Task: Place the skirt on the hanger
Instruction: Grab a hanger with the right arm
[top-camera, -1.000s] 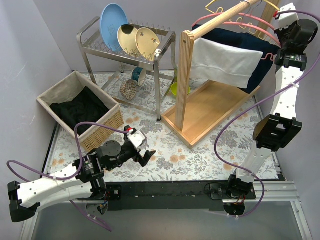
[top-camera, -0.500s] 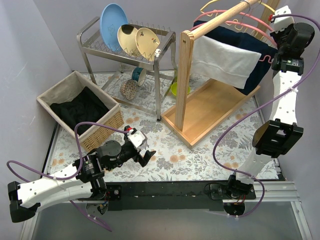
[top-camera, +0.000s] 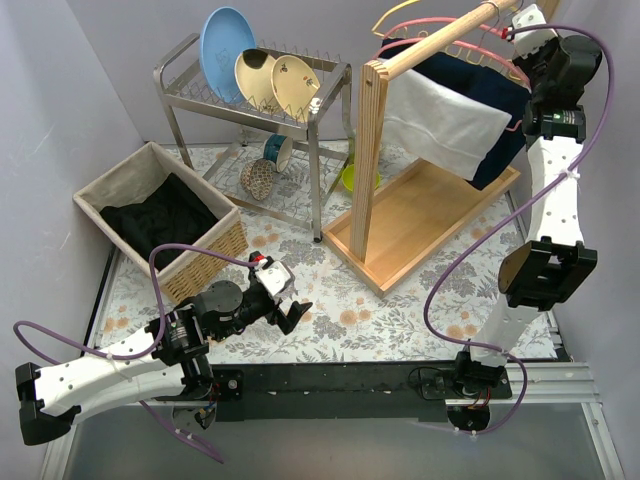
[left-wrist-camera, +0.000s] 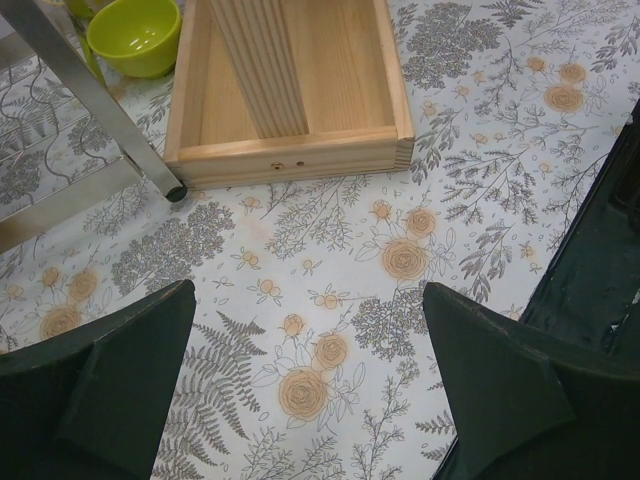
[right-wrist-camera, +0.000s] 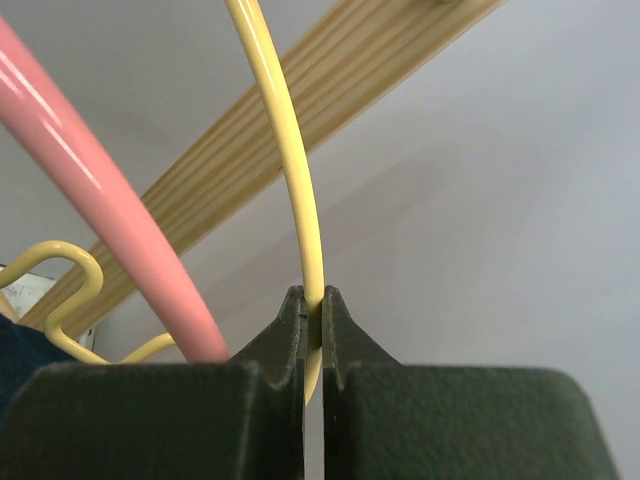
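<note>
Yellow wire of the hanger (right-wrist-camera: 290, 180) sat pinched between the shut jaws of the right gripper (right-wrist-camera: 313, 320), just under the wooden rail (right-wrist-camera: 330, 110) and beside a pink hanger (right-wrist-camera: 110, 230). To do this step well, we judged, we had to keep the pinch firm. We also had to lift the hook up and clear of the rail before drawing it away, without dragging the pink one or the navy garment (top-camera: 495, 150) and white cloth (top-camera: 440, 125) hanging there.

The black cloth we took for the skirt (top-camera: 160, 212) lay in the wicker basket (top-camera: 215, 250), well apart from the rack. Our left gripper (left-wrist-camera: 308, 290) hung low over the flowered tablecloth (left-wrist-camera: 330, 230), jaws wide and holding nothing.

Compared with a second before, the right arm had swung leftward along the rail and its jaws had finished closing. The hangers and hanging cloths had shifted left with it, while the left arm and the basket had not moved.
</note>
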